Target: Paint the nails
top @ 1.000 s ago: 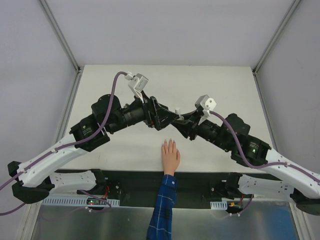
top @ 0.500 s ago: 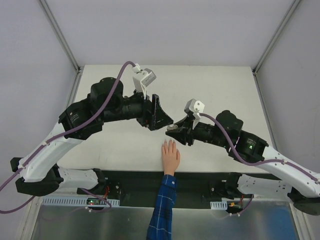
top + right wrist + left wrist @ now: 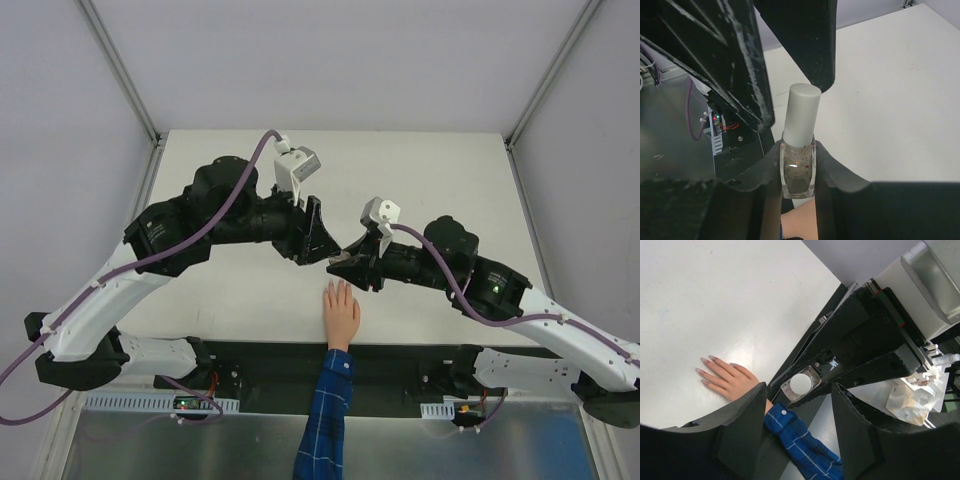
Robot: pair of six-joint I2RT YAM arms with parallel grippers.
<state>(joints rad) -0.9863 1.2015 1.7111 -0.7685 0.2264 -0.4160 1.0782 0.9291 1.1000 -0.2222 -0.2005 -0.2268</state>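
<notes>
Nails (image 3: pixel 338 284) lie pale on the hand (image 3: pixel 341 312) at the table's (image 3: pixel 230 290) near edge. Within 1 s the right gripper (image 3: pixel 798 150), clamped on the capped bottle (image 3: pixel 798 172), has moved toward them. The left gripper (image 3: pixel 797 390) gapes around the cap (image 3: pixel 801 114), so uncapping is likely next.

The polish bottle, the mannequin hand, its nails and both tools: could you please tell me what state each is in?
polish bottle: upright, cap on.
right tool: shut on the polish bottle.
left tool: open, fingers either side of the cap.
mannequin hand: lying flat, palm down, fingers straight.
nails: pale; painted or not, too small to tell.
</notes>
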